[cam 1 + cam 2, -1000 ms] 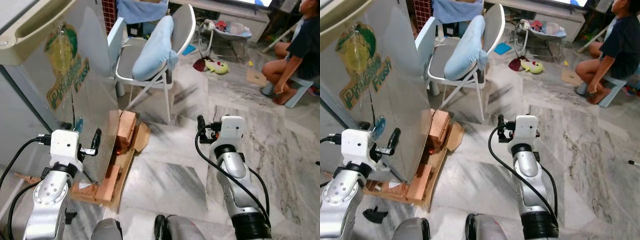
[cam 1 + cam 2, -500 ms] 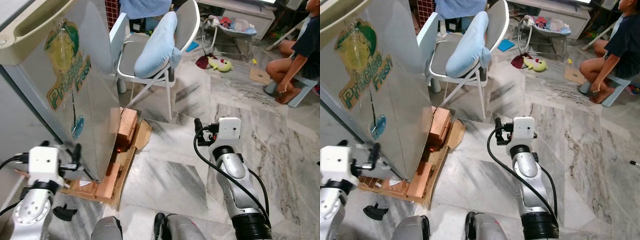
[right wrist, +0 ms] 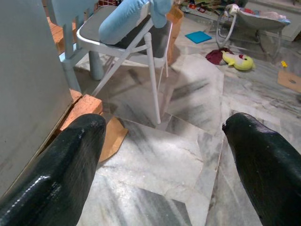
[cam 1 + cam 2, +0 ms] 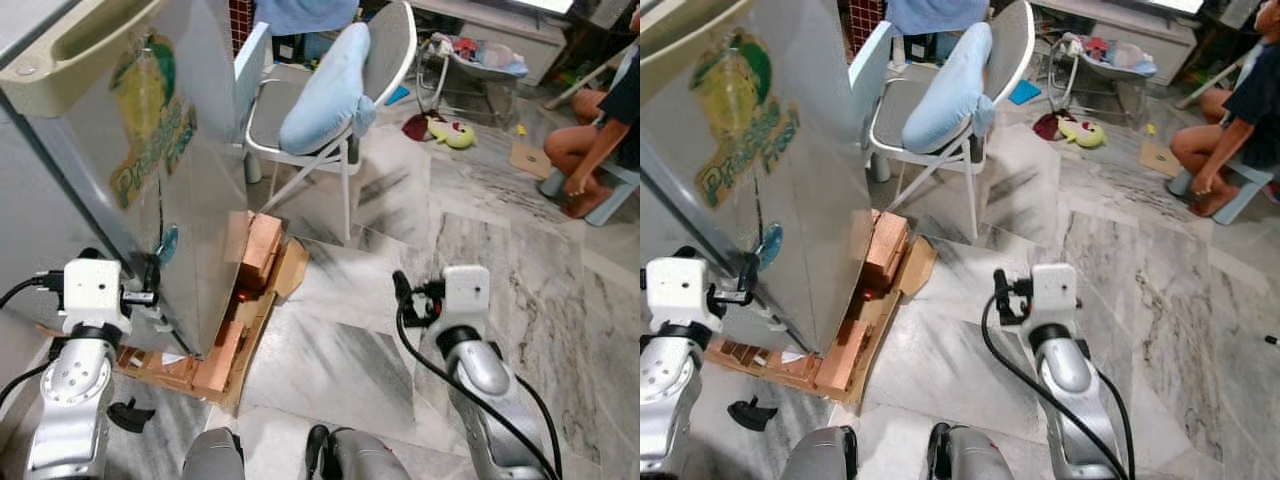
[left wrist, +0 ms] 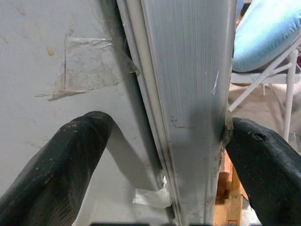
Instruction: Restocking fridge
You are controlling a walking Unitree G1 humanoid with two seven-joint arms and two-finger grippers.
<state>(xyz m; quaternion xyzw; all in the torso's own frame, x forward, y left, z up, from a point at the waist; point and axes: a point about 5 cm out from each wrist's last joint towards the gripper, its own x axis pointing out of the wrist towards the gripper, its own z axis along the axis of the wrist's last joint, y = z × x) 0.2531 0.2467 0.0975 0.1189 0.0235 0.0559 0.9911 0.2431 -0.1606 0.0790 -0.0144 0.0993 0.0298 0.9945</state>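
The silver fridge door [image 4: 150, 200] with a green "Precise Fresh" sticker stands at the left, seemingly closed against the grey cabinet. My left gripper [image 4: 148, 288] is low at the door's hinge-free edge. In the left wrist view the gripper [image 5: 164, 127] is open, its fingers [image 5: 70, 155] straddling the door's edge [image 5: 188, 94]; one finger touches the door's front face and the other rests by the grey cabinet side. My right gripper [image 4: 403, 298] hangs open over the marble floor with nothing held between its fingers [image 3: 70, 155].
Wooden blocks and cardboard [image 4: 245, 290] prop the fridge's base. A white folding chair with a blue cushion [image 4: 320, 100] stands behind it. A person sits on a stool [image 4: 590, 160] at the far right. Toys [image 4: 450, 130] and a small black object [image 4: 125, 415] lie on the floor.
My left gripper moved from the door's front face to the door's free side edge and now straddles it. The right arm sank a little. The camera shifted slightly.
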